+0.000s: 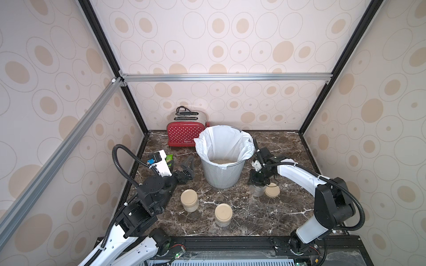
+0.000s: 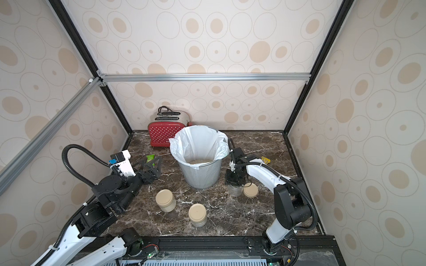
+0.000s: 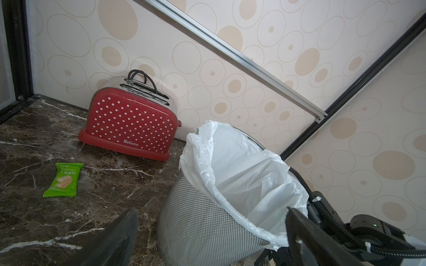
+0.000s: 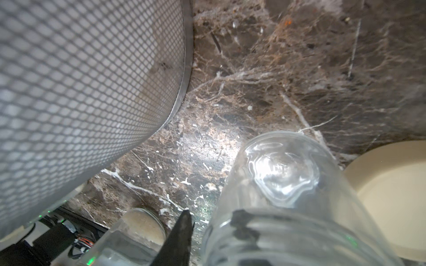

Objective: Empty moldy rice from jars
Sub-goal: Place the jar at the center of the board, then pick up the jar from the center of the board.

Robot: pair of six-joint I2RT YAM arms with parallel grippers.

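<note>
The right gripper (image 1: 257, 182) hangs pointing down over the mouth of the empty jar (image 1: 257, 191), which stands upright on the counter (image 1: 265, 214) right beneath it. In the right wrist view the jaws stand slightly apart. One finger (image 4: 182, 232) sits just clear of the glass on the outside, and nothing looks held. This jar's lid (image 1: 272, 190) lies flat just beside it, on the side of the gripper away from the bin (image 1: 221, 175). The bin's mesh wall is close on the other side, with rice (image 1: 222, 161) already at its bottom. The next move likely turns on the empty jar and its lid. A full jar (image 1: 223, 215) stands toward the robot's base and to the left of the right gripper, with bare counter between them. The second full jar (image 1: 189, 200) is further left, just base-ward of the left gripper (image 1: 187, 168) and nearer to that arm. Both are upright with lids on, so their axes are vertical, and the lids must come off first. The left gripper is wide open and empty, pointing at the bin. The bin stands between the two grippers, so a lift straight up looks best for clearing the empty jar and lid. The toaster (image 1: 184, 134) and packet (image 3: 63, 179) lie beyond the left gripper, out of the way.
</note>
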